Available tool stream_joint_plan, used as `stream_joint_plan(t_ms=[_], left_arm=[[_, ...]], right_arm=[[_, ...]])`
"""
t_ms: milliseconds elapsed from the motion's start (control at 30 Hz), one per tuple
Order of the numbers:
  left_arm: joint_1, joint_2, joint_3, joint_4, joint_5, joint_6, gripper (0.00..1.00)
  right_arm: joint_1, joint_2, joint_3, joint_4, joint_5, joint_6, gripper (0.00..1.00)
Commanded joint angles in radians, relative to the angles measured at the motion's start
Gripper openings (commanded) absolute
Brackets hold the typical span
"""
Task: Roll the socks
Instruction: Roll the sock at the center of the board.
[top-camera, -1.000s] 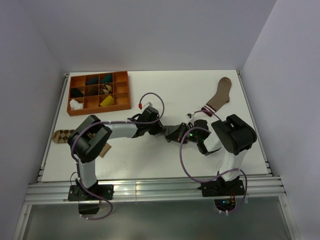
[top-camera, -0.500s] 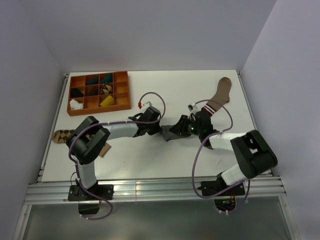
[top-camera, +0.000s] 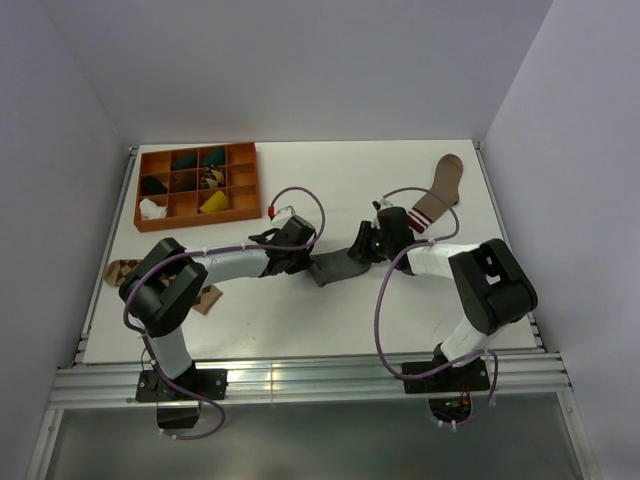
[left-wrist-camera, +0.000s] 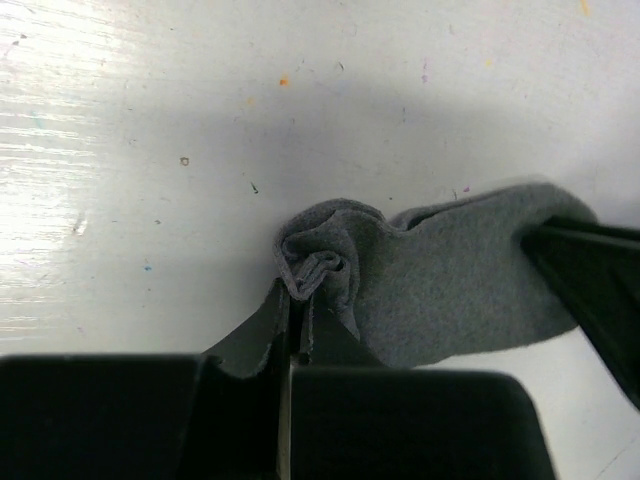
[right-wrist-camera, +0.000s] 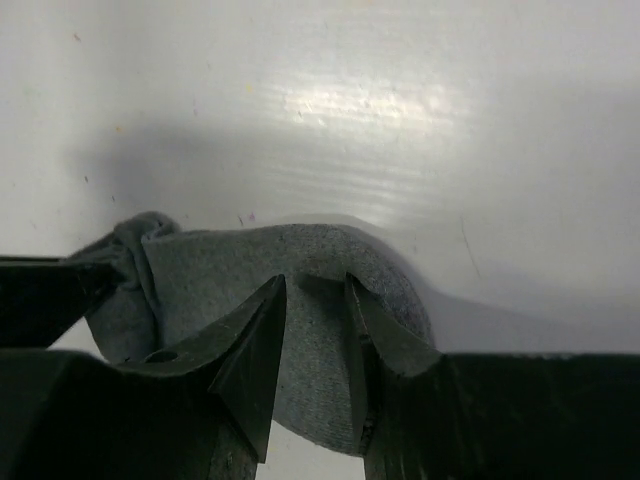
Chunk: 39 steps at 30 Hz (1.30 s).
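2 arms (top-camera: 440, 262) are built of white links (top-camera: 235, 265) and black joints (top-camera: 490, 285); purple cables (top-camera: 377, 310) are looped alongside; black tapered fingers (right-wrist-camera: 255, 350) are fitted.

Grey sock (right-wrist-camera: 200, 285) lies flat on white table (right-wrist-camera: 420, 120). Right gripper (right-wrist-camera: 315, 285) is over sock's near-right part, jaws apart w/ grey fabric showing btwn the tips. Sock's left end is bunched up; left gripper (right-wrist-camera: 95, 275) tip touches that bunch. Bright glare on table beyond sock's far edge.
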Motion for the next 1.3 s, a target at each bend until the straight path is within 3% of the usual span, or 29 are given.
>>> stream_joint_plan(t_ms=[0,367,700,967,1267], left_arm=[[-0.001,-0.039,-0.009,-0.060,-0.036,0.057,0.00],[-0.002,-0.059,-0.016,-0.038,0.007,0.183,0.00],[-0.002,0.018,0.037,-0.107,0.024,0.182,0.00],[-0.004,0.057,0.086,-0.172,0.005,0.163,0.00],[-0.004,0.079,0.113,-0.193,0.021,0.139,0.00]], right_arm=[[-0.006,0.064,0.066,-0.035,0.042,-0.041,0.38],[0.002,0.164,0.187,-0.085,0.025,-0.083,0.38],[0.019,0.185,0.215,-0.090,0.027,-0.110,0.39],[0.063,-0.040,0.100,-0.010,0.027,-0.213,0.44],[0.327,-0.272,-0.117,0.184,0.271,-0.336,0.48]])
